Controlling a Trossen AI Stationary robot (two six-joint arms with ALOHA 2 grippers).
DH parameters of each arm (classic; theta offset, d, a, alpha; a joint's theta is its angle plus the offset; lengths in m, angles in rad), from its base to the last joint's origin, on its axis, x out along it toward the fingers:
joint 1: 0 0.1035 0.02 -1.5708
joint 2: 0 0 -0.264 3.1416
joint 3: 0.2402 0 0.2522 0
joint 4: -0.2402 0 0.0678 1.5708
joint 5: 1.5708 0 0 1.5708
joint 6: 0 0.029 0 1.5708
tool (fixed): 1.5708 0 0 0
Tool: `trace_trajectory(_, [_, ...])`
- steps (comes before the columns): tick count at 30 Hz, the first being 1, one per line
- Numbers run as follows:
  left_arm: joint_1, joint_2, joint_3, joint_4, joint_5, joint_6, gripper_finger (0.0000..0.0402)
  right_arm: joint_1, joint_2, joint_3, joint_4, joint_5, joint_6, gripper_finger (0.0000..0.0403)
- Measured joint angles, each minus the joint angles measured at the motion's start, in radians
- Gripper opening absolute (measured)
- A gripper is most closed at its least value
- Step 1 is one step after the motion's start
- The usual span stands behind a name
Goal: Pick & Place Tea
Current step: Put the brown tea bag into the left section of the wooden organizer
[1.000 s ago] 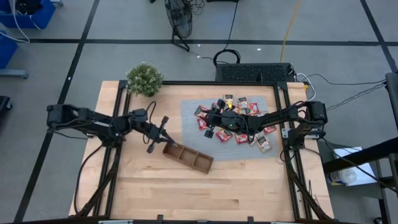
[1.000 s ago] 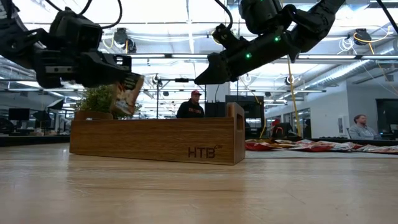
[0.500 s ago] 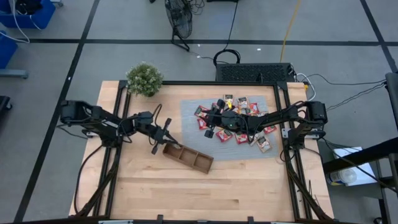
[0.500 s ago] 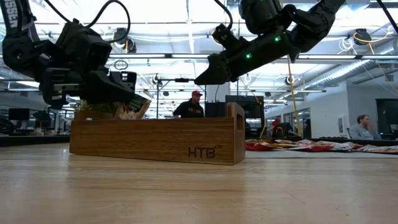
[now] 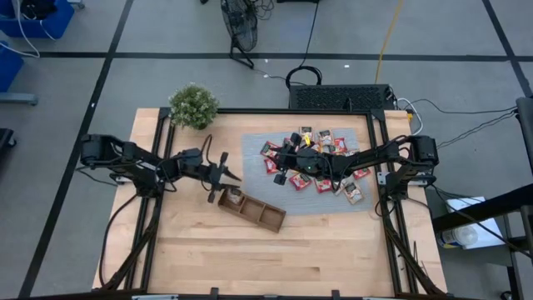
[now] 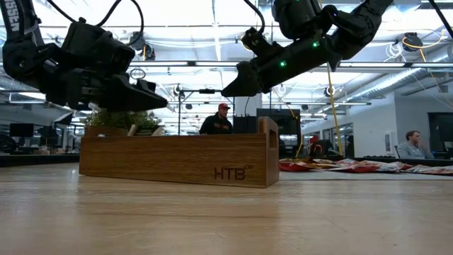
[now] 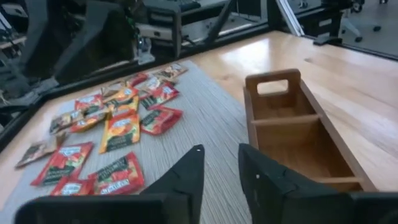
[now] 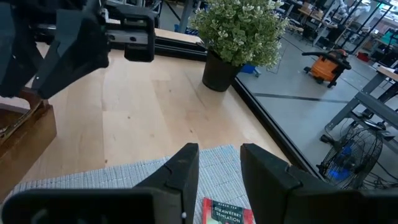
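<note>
The left gripper (image 5: 223, 177) has just parted its jaws narrowly, dropping a tea sachet (image 5: 235, 198) into the wooden tray's (image 5: 268, 217) left compartment. The right gripper (image 5: 283, 164), jaws narrowly apart and empty, hovers over the remaining sachets (image 5: 325, 183) on the desk's grey mat (image 5: 252, 167).

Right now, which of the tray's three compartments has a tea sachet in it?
The end compartment nearest the left claw holds a sachet; the wooden tray's other two look empty.
</note>
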Motion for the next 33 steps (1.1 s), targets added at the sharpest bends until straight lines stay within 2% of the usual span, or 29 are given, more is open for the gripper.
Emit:
trace_trajectory(7, [0.000, 0.000, 0.000, 0.055, -0.001, -0.005, 0.0157, 0.000, 0.000, 0.000, -0.007, 0.000, 0.000, 0.0105])
trace_trajectory(10, [0.000, 0.000, 0.000, 0.128, -0.029, -0.049, 0.0168, 0.001, 0.000, 0.000, 0.012, -0.013, 0.000, 0.0105])
trace_trajectory(16, [0.000, -0.041, 0.001, 0.253, -0.078, -0.080, 0.0174, 0.003, -0.001, 0.000, 0.079, -0.169, 0.000, 0.0105])
trace_trajectory(21, [0.000, -0.101, 0.001, 0.188, -0.060, -0.092, 0.0175, 0.002, -0.001, 0.000, 0.100, -0.275, 0.000, 0.0105])
trace_trajectory(25, [0.001, -0.135, 0.001, 0.154, -0.086, -0.089, 0.0175, 0.003, -0.001, 0.000, 0.165, -0.308, -0.022, 0.0101])
trace_trajectory(30, [0.001, -0.169, 0.001, 0.143, -0.097, -0.095, 0.0175, 0.012, -0.001, 0.047, 0.123, -0.437, -0.049, 0.0063])
trace_trajectory(33, [0.001, -0.180, 0.001, 0.075, -0.090, -0.102, 0.0175, 0.025, -0.001, 0.062, 0.085, -0.445, -0.043, 0.0043])
